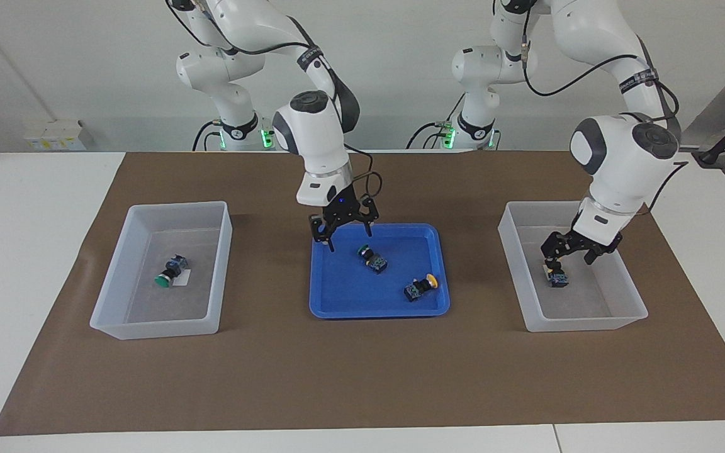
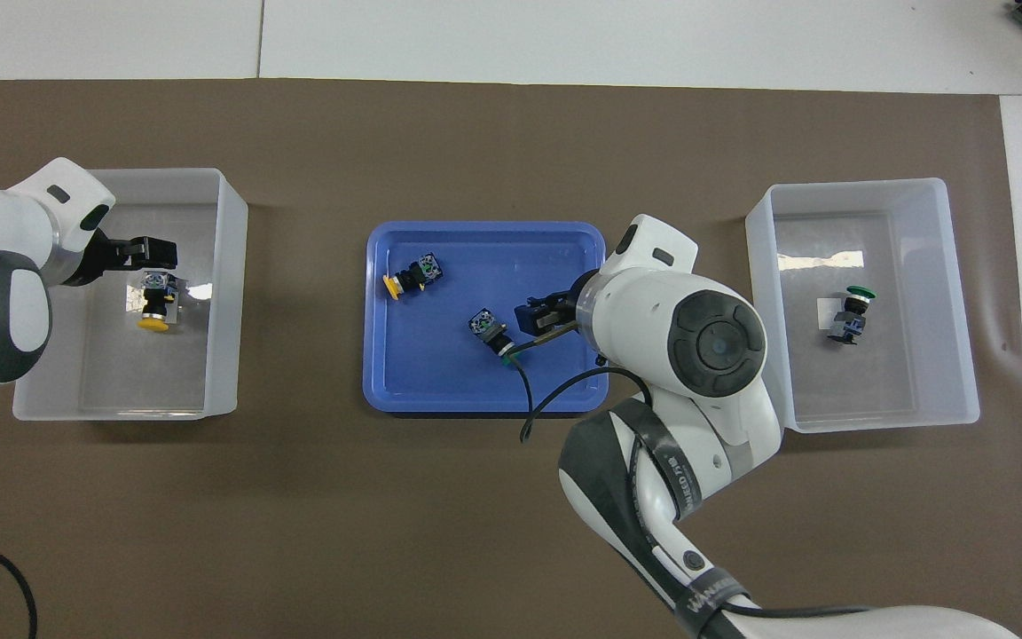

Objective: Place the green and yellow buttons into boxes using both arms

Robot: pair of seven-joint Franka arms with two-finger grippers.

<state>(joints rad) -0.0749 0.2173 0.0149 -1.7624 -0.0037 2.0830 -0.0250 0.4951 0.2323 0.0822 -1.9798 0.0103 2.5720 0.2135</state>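
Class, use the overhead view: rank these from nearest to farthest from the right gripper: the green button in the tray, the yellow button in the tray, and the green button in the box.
Measured from the right gripper:
1. Green button in the blue tray, just beside the fingertips.
2. Yellow button in the blue tray, toward the left arm's end of the tray.
3. Green button in the box at the right arm's end of the table.

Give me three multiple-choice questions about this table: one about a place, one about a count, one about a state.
1. The right gripper hangs over: A) the blue tray B) bare mat C) the table edge.
2. Buttons in the blue tray: A) one B) two C) four.
3. The left gripper is: A) shut on a button B) open C) out of view.
Answers: 1 A, both views show it above the tray. 2 B, a green button and a yellow button. 3 B, its jaws stand apart.
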